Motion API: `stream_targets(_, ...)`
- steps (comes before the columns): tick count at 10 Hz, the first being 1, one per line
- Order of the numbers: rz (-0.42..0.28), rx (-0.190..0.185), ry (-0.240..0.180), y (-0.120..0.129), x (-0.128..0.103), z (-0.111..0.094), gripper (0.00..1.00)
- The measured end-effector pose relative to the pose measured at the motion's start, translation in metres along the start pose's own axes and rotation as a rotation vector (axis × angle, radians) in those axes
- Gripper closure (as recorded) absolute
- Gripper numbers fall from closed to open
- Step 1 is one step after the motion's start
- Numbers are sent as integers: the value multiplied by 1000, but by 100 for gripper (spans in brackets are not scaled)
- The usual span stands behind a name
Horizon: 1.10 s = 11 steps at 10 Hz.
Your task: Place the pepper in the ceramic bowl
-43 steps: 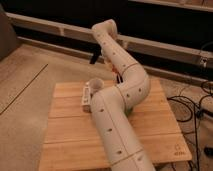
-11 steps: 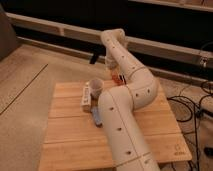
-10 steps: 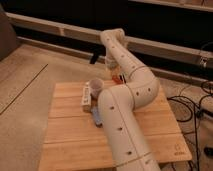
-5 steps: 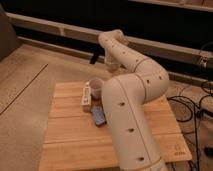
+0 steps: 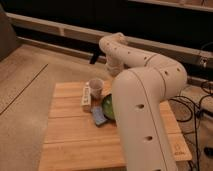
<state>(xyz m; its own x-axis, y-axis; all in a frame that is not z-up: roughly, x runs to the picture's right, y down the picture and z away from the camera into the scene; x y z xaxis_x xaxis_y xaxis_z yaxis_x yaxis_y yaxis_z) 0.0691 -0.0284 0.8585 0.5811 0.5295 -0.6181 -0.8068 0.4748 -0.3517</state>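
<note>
Camera view: white arm (image 5: 145,95) is filling the right half of the frame, bending over the wooden desk (image 5: 70,140). Hand (image 5: 94,57) is showing near the far desk edge, above and to the right of the grey-beige cup (image 5: 95,87); cannot tell its state. Cup is standing upright near the far edge. White bar-shaped object (image 5: 86,97) is lying just beside the cup. Flat blue object (image 5: 98,116) is lying beside a green bowl (image 5: 108,106), which the arm is partly hiding. Pepper is not showing anywhere.
</note>
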Motion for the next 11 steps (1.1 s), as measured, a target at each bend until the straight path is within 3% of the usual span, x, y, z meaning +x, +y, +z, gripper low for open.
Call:
stream_targets(4,-39,-39,25,29,8,12,38)
stream_targets(5,-45,-47,35,34,14,15,35)
stream_targets(11,-50,-48,48,37,19,16,34)
